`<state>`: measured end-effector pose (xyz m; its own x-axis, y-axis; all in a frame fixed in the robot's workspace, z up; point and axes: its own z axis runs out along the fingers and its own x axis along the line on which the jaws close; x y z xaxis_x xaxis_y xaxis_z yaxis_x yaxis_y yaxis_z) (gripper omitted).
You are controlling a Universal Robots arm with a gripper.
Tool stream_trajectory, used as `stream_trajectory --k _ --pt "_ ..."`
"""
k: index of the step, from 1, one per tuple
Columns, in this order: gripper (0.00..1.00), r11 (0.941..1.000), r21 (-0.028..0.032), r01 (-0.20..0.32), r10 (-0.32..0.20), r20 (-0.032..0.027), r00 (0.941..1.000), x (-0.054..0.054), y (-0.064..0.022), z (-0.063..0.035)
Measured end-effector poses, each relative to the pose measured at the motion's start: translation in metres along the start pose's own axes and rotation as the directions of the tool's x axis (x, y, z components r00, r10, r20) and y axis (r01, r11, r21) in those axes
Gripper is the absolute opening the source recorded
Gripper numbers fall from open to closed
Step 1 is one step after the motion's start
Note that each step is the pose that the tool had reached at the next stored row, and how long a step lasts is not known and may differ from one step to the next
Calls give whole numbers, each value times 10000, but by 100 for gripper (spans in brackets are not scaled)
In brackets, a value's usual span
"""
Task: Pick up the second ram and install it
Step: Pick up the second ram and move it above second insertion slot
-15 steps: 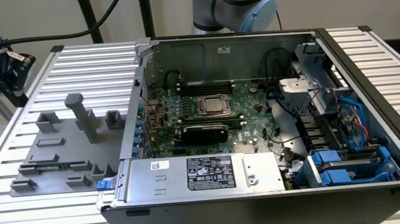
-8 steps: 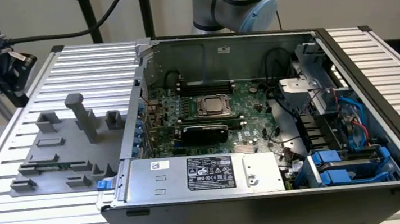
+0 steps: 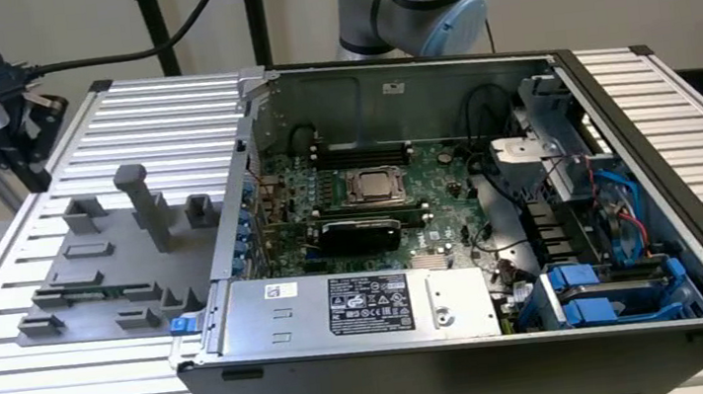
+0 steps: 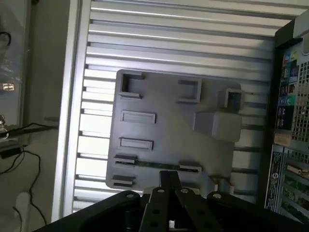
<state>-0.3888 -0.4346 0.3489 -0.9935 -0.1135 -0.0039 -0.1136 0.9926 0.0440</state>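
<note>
The second ram (image 3: 80,292) lies in its holder on the grey fixture (image 3: 68,324) on the surface beside the open computer case (image 3: 477,362), not yet picked up or installed, while the end effector (image 4: 169,175) hovers near it, seemingly clenched on nothing, and the case's memory slots are hard to make out.

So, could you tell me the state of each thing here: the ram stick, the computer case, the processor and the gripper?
second ram: lies in its holder on the grey fixture plate, not picked up.
computer case: side open, motherboard exposed.
processor: seated in its socket.
gripper: above the fixture plate, apart from the second ram.
</note>
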Motion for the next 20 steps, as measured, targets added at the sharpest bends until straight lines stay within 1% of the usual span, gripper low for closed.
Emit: stream_trajectory --k 2,5,7,10,12,15,18,20 --pt "0 9994 -2 359 -359 -15 9994 0 -1 19" --pt "0 9958 -5 914 -914 -40 9958 0 -2 46" --pt "0 9920 -8 1265 -1265 -56 9919 0 -3 64" --pt "0 9836 -14 1803 -1803 -78 9836 0 -4 92" --pt "0 9764 -19 2161 -2161 -94 9763 0 -5 111" --pt "0 9632 -25 2689 -2689 -117 9631 0 -6 138" --pt "0 9471 -34 3208 -3209 -140 9470 1 -7 165" --pt "0 9346 -38 3557 -3557 -156 9345 1 -8 183"
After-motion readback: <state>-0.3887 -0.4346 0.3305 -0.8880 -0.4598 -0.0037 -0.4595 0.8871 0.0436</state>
